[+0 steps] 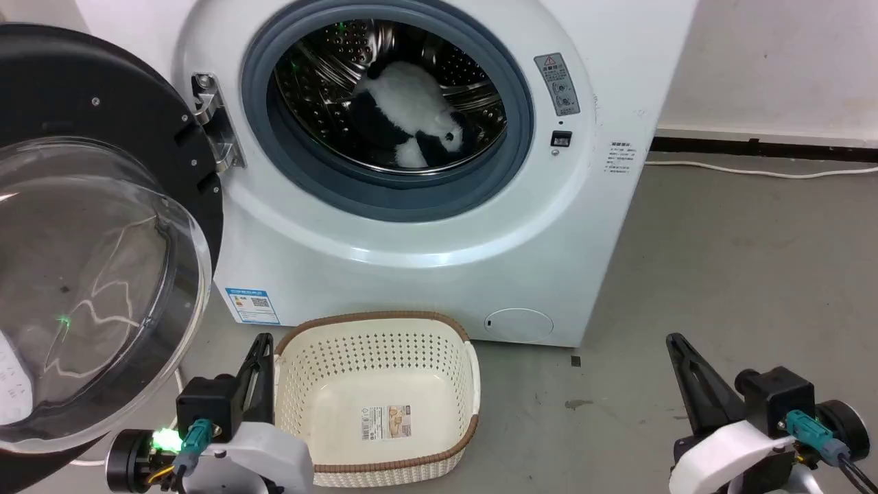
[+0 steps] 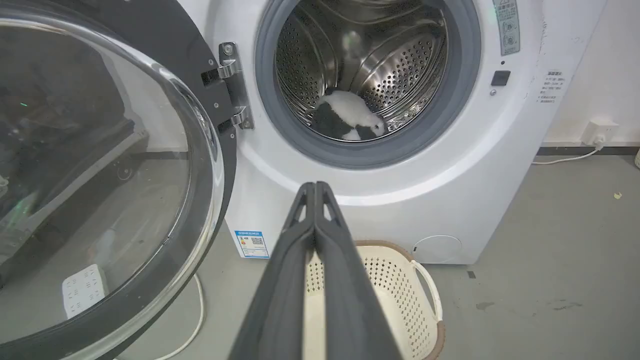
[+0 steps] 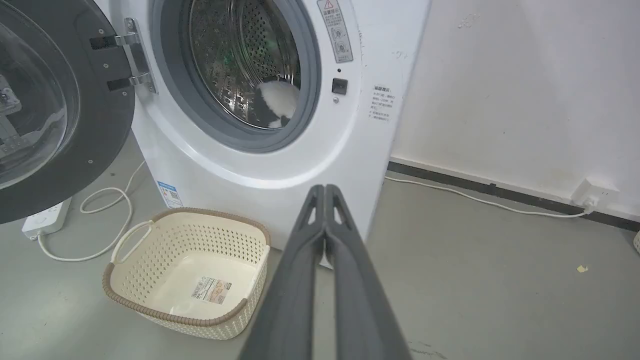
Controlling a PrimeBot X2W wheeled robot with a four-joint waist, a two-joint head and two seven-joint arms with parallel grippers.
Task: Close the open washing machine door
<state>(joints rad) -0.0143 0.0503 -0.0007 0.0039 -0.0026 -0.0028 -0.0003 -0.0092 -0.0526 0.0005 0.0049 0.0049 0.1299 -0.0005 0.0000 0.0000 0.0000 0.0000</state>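
Grey floor (image 1: 727, 261) is met by a white wall (image 3: 510, 75) behind the work. On the left gripper (image 2: 315, 186) the two dark fingers are pressed flat together with nothing between them. The right gripper (image 3: 324, 188) is pinched together likewise and is also empty. Both are held low and clear of everything, so the approach is judged not to have begun.

Just ahead of the left fingers a cream basket (image 1: 370, 353) is stood on the floor against the foot of the washing machine (image 1: 425, 274). It is empty, probably because its load, a black-and-white plush toy (image 1: 411, 110), is lodged inside the drum. Off to the left, the washing machine door (image 1: 96, 226) is swung wide on its metal hinge (image 1: 214, 123), with its glass bowl turned toward the robot. Its free edge would likely be reached best by the left arm.

A white cable (image 3: 480, 200) is laid along the wall's foot to a socket (image 3: 592, 192), and a power strip (image 3: 45, 225) is left on the floor below the door.
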